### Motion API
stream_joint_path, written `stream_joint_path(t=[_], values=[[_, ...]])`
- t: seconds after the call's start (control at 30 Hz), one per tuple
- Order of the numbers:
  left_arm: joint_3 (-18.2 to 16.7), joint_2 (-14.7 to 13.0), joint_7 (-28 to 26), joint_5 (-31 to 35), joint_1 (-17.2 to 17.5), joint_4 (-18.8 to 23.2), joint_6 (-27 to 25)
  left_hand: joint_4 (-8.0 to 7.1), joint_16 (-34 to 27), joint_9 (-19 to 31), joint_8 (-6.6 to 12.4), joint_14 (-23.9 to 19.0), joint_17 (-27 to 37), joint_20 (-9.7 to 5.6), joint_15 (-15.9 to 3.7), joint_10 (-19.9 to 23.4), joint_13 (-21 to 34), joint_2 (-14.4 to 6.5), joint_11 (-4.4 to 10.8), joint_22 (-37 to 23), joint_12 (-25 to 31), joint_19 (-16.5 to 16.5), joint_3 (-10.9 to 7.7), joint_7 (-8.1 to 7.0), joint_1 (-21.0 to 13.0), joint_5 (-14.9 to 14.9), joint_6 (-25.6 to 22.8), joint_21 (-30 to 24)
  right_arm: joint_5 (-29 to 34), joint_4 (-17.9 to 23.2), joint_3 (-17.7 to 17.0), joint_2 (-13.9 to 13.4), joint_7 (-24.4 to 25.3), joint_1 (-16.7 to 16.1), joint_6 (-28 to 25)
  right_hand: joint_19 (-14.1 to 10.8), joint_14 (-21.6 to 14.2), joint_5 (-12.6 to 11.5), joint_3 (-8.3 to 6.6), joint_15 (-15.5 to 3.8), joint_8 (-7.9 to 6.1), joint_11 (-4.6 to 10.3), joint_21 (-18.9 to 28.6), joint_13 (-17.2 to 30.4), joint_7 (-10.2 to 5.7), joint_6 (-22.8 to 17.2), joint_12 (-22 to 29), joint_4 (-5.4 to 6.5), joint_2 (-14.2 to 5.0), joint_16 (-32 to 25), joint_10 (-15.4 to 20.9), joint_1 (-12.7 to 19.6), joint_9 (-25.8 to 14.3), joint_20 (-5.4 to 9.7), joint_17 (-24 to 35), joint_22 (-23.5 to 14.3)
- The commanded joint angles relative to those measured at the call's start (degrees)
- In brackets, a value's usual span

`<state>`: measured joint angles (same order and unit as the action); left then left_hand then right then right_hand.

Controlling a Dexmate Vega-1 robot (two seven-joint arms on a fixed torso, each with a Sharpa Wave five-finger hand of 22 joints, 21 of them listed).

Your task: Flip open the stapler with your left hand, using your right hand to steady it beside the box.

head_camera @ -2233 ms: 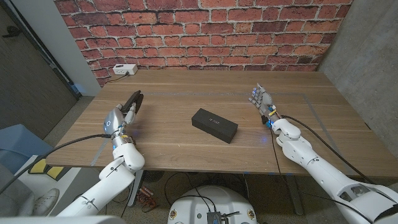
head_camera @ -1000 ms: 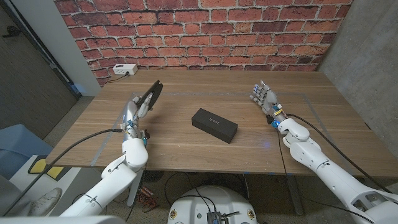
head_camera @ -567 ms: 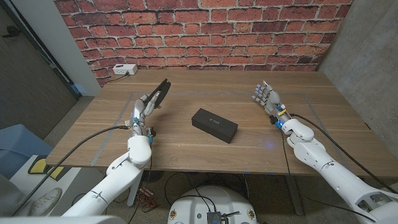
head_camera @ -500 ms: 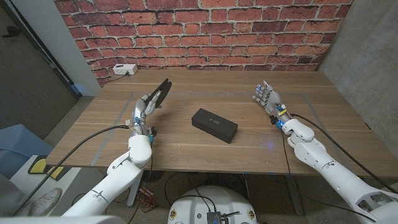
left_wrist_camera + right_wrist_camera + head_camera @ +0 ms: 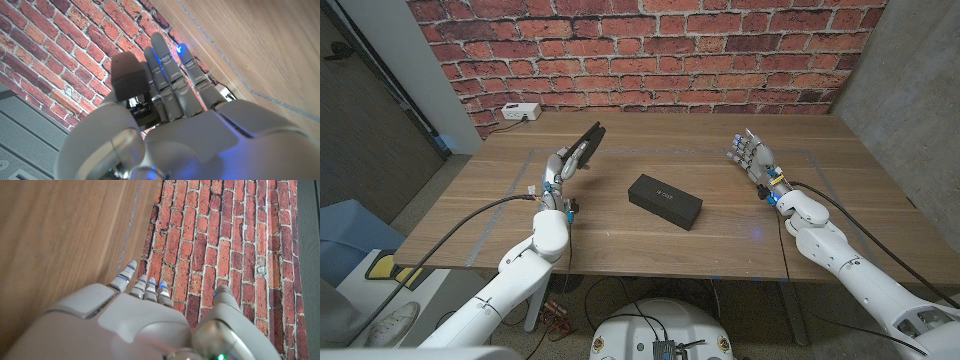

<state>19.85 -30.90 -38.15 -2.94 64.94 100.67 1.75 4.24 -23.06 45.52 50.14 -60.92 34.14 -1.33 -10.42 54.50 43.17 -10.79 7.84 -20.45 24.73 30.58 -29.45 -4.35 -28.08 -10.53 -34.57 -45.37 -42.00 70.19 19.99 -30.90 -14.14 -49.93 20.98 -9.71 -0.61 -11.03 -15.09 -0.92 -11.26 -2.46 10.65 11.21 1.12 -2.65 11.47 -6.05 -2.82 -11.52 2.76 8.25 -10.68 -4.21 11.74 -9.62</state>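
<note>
A flat black rectangular box point(image 5: 665, 201) lies at an angle in the middle of the wooden table point(image 5: 620, 240). My left hand point(image 5: 575, 155) hovers to the box's left, fingers straight and close together, pointing up toward the back wall, and it holds a thin dark flat object. In the left wrist view the left hand point(image 5: 165, 100) reaches toward the bricks with fingers extended. My right hand point(image 5: 748, 155) stands to the box's right, a good gap away, fingers up and slightly spread, empty. The right hand point(image 5: 145, 310) also faces the wall in the right wrist view.
A white power strip point(image 5: 520, 111) sits at the table's back left corner. A red brick wall point(image 5: 650, 50) runs behind the table. Thin tape lines point(image 5: 815, 165) mark a rectangle on the tabletop. The floor drops away past both side edges.
My left hand has risen and moved forward and to the right, closer to the box. My right hand has drifted slightly to the right. The box has stayed put.
</note>
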Motion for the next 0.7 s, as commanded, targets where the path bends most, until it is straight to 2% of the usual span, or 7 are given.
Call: stream_joint_path(t=[0.03, 0.7], values=[[1.48, 0.84, 4.06, -3.03, -2.34, -0.11, 0.97, -12.56, 0.14, 13.94, 0.40, -0.56, 0.36, -0.19, -2.00, 0.38, 0.26, -0.34, -0.02, -0.08, 0.02, -0.12, -12.85, -1.89, 0.15, -0.25, -1.77, -0.43, -0.59, -0.57, -0.39, -0.22, -2.23, 0.02, 1.30, -0.27, 0.07, 0.18, -0.04, -0.20, 0.06, 0.25, 0.20, 0.13, -0.16, 0.02, 0.02, -0.29, -0.39, -0.51, 0.35, 0.29, -0.14, -0.31, 0.02, -0.18], [4.60, 1.45, 12.26, -7.55, -7.12, -3.75, 4.75, -12.52, 0.92, 14.73, 1.28, 0.77, 0.90, 0.25, -1.74, -0.48, 0.58, -0.30, -0.09, 0.34, -0.68, -1.79, -12.81, -2.33, 1.31, -0.29, -0.81, -1.25, -0.99, 2.98, -1.82, -2.82, -2.05, -3.08, 1.90, -0.30, 0.07, 0.21, -0.30, -0.18, 0.05, 0.26, 0.23, 0.13, -0.20, 0.01, 0.04, -0.47, -0.97, -0.52, 0.42, 0.83, -0.14, -0.27, -0.01, -0.18]])
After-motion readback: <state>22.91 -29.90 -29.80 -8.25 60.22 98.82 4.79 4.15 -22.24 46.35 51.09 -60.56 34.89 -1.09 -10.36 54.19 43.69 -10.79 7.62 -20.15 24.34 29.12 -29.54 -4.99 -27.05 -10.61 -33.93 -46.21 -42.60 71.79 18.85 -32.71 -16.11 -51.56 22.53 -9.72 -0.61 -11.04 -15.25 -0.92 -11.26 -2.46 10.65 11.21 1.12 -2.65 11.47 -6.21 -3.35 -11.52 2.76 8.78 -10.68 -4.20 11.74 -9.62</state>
